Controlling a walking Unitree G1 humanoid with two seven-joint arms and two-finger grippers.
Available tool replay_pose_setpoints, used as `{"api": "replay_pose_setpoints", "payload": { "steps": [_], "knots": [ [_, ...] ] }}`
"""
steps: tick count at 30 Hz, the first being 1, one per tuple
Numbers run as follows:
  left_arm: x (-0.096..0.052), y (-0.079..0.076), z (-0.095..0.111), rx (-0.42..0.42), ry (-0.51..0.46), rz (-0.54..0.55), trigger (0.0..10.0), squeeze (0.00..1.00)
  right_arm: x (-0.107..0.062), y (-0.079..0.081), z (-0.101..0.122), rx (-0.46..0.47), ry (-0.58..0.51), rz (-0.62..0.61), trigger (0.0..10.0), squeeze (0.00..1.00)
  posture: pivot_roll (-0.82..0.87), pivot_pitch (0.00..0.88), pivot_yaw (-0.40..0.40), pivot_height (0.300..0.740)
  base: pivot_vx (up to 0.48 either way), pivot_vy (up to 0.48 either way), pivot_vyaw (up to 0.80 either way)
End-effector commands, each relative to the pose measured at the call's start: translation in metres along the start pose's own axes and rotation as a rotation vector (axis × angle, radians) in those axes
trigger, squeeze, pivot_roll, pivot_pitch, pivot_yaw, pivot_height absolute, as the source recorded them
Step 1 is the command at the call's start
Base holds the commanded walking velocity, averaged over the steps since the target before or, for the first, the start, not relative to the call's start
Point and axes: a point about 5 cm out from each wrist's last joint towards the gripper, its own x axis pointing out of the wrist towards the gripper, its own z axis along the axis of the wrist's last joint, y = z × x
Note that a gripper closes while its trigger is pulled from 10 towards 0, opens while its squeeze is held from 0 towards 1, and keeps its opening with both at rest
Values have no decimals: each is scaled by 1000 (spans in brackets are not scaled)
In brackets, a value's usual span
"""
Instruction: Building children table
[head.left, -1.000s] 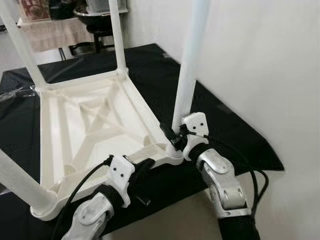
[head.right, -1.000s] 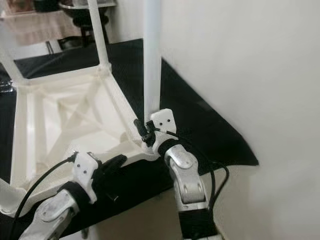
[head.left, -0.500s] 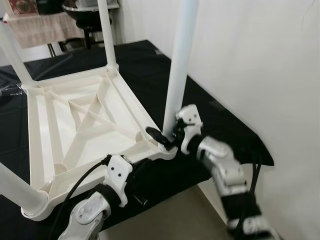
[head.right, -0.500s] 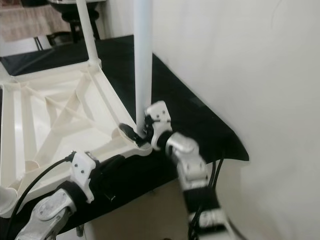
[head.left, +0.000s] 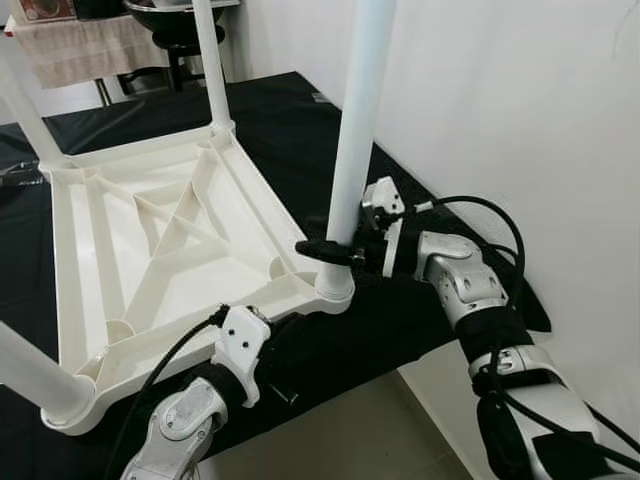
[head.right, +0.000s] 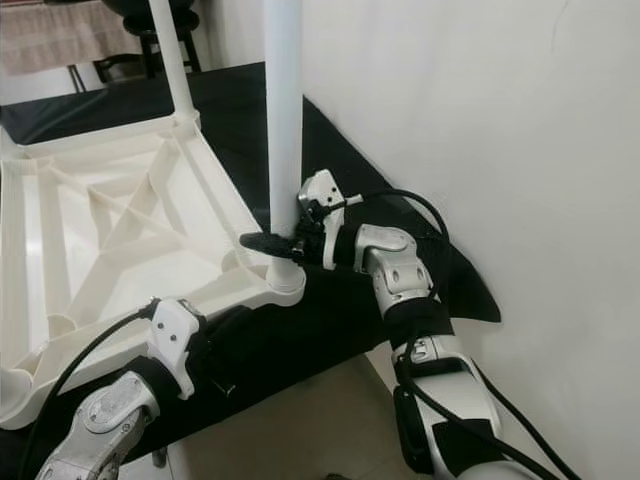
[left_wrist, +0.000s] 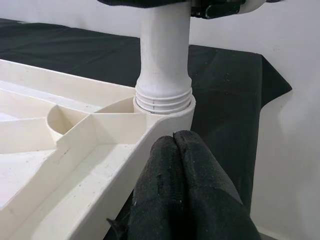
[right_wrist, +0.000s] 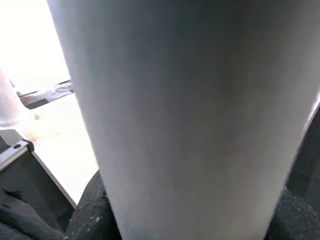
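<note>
The white children's table (head.left: 150, 240) lies upside down on a black cloth (head.left: 300, 130), its ribbed underside facing up and its legs pointing upward.

On the left, the left gripper (head.left: 290, 335) sits just under the near edge of the tabletop, beside the near-right corner socket. In the left wrist view its fingers (left_wrist: 185, 190) are pressed together with nothing between them, their tips just below the table's rim, with the socket and threaded leg base right ahead.

Further right, the near-right leg (head.left: 355, 130) stands upright in that corner socket. The right gripper (head.left: 335, 248) wraps it low down, just above the socket: one finger (head.right: 262, 241) reaches across the leg's front, the other is behind it, so the fingers are closed around the leg. The right wrist view shows the leg (right_wrist: 190, 120) pressed against the camera. A white wall (head.left: 520, 120) stands just beyond.

Compared with a second ago, the right arm now comes in from the side, forearm nearly level rather than rising from below, and the gripper sits slightly higher on the leg. The left gripper is much where it was.
</note>
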Motion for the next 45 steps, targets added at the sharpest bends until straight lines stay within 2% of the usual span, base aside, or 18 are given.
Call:
{"api": "replay_pose_setpoints", "payload": {
  "steps": [1, 2, 6, 8, 10, 11, 13, 17, 18, 20, 21, 25, 26, 31, 32, 35, 36, 45],
  "knots": [
    [-2, -2, 0, -8, -4, 1, 10000, 0, -10, -2, -7, -20, 22, -116, 0, 0, 21, 77, -56, 740, 0, 0, 0],
    [-2, -2, 0, -8, -4, 1, 10000, 0, -10, -2, -7, -20, 22, -116, 0, 0, 21, 77, -56, 740, 0, 0, 0],
    [-4, -2, 1, -15, -8, -4, 10000, 0, -17, 10, -32, 17, 111, -475, 0, 0, 5, 88, -56, 740, 0, 0, 0],
    [-5, -1, 1, -18, -9, -5, 10000, 0, -32, 30, -56, 140, 166, -1024, 0, 0, -8, 103, -56, 740, 0, 0, 0],
    [-5, -1, 1, -19, -9, -5, 10000, 0, -40, 36, -62, 176, 189, -1165, 0, 0, -8, 103, -56, 740, 0, 0, 0],
    [-4, 0, 1, -22, -8, -7, 10000, 0, -17, 52, -59, 171, 146, -1009, 0, 0, -32, 101, -35, 740, 0, 0, 0],
    [-3, 0, -1, -26, -6, -10, 10000, 0, 1, 59, -57, 159, 113, -871, 0, 0, -1, 92, -54, 740, 0, 0, 0],
    [-1, 0, -2, -31, -4, -11, 10000, 0, 19, 58, -58, 142, 113, -726, 0, 0, 10, 92, -61, 740, 0, 0, 0],
    [-2, 1, -2, -32, -5, 2, 10000, 0, 19, 52, -53, 124, 95, -692, 10000, 0, 11, 90, -60, 740, 0, 0, 0],
    [-2, 1, -2, -32, -5, 2, 10000, 0, 19, 52, -53, 124, 95, -692, 10000, 0, 11, 90, -60, 740, 0, 0, 0],
    [-1, 2, -2, -31, -6, 17, 10000, 0, 18, 41, -44, 112, 72, -627, 10000, 1000, 14, 83, -61, 740, 0, 0, 0],
    [0, 2, -3, -29, -5, 15, 10000, 0, 18, 36, -35, 115, 50, -502, 10000, 1000, 12, 76, -62, 740, 0, 0, 0],
    [1, 2, -3, -28, -5, 7, 10000, 0, 18, 33, -26, 93, 27, -355, 10000, 439, 9, 71, -61, 740, 0, 0, 0],
    [3, 2, -4, -26, -4, -4, 10000, 0, 16, 26, -19, 76, -2, -255, 10000, 439, 10, 66, -62, 740, 0, 0, 0],
    [4, 2, -4, -24, -5, -3, 10000, 0, 18, 22, -13, 40, -1, -163, 10000, 0, 17, 58, -66, 740, 0, 0, 0],
    [5, 2, -4, -16, -4, 1, 10000, 0, 24, 11, 1, -2, -2, -5, 9137, 0, 30, 51, -71, 740, 0, 0, 0],
    [5, 2, -4, -12, -4, 3, 10000, 0, 26, 8, 5, 25, -18, -1, 510, 0, 37, 50, -75, 740, 0, 0, 0],
    [4, -1, -3, -4, -7, 8, 10000, 0, 18, 1, 5, 42, -36, -30, 0, 0, 36, 63, -78, 740, 0, 0, 0]
  ]
}}
